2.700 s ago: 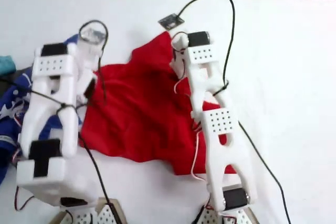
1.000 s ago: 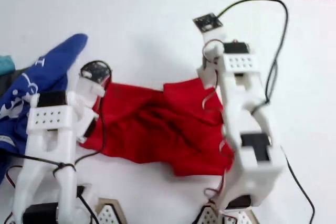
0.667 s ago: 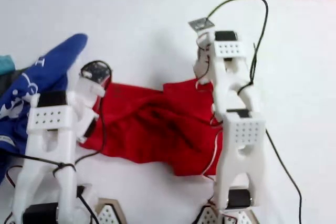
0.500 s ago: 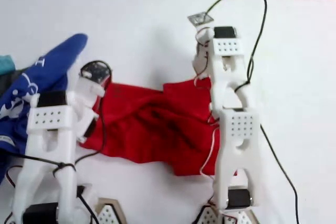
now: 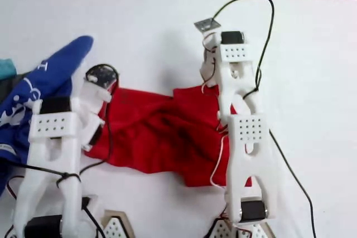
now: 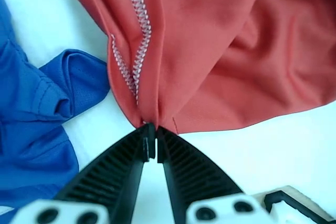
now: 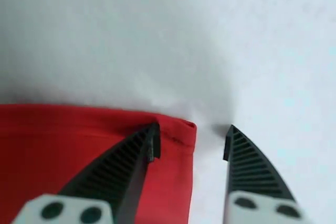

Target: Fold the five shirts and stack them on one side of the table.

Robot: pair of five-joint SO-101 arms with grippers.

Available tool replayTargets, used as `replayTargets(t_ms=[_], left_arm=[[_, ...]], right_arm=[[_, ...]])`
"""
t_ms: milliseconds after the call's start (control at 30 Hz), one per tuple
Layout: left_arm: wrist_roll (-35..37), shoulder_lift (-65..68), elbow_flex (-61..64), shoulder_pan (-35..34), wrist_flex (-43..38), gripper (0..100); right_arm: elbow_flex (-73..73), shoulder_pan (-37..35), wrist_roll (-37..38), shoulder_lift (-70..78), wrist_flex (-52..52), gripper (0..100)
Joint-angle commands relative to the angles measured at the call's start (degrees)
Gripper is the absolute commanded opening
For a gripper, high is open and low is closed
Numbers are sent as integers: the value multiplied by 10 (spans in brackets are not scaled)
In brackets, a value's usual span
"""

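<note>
You're mid-fold: left jaws clamp the red shirt (image 6: 210, 51) hem; right jaws, open, apparently straddle its corner. Close them next.

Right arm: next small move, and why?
Probably lower and close the right pincer on the corner of the red shirt. It is open, with one finger over the hem and the other over bare table. The left pincer is shut on the other end.
</note>
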Motion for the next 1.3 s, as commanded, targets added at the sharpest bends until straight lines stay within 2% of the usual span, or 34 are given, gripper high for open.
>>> replayTargets(t_ms=[0,67,167,400,500,733,867,1100,1267], left_arm=[[-5,-19,-20,-2,-8,24],[-5,-19,-20,-2,-8,24],[-5,-19,-21,-2,-8,24],[-5,-19,-22,-2,-8,24],[-5,-19,-21,-2,-6,24],[-3,-20,-56,1,1,24],[-1,-23,-178,2,58,24],[-5,-23,-438,3,226,24],[-2,-25,-509,-1,236,24]], right_arm=[[-17,-8,-4,0,11,201],[-10,-6,-4,1,11,159],[-2,-4,-4,0,11,15],[-17,-3,0,-14,12,22],[-27,-3,0,-68,15,22],[93,11,18,-337,17,21],[189,19,48,-515,17,21],[327,57,99,-829,15,21],[397,53,111,-990,13,21]])
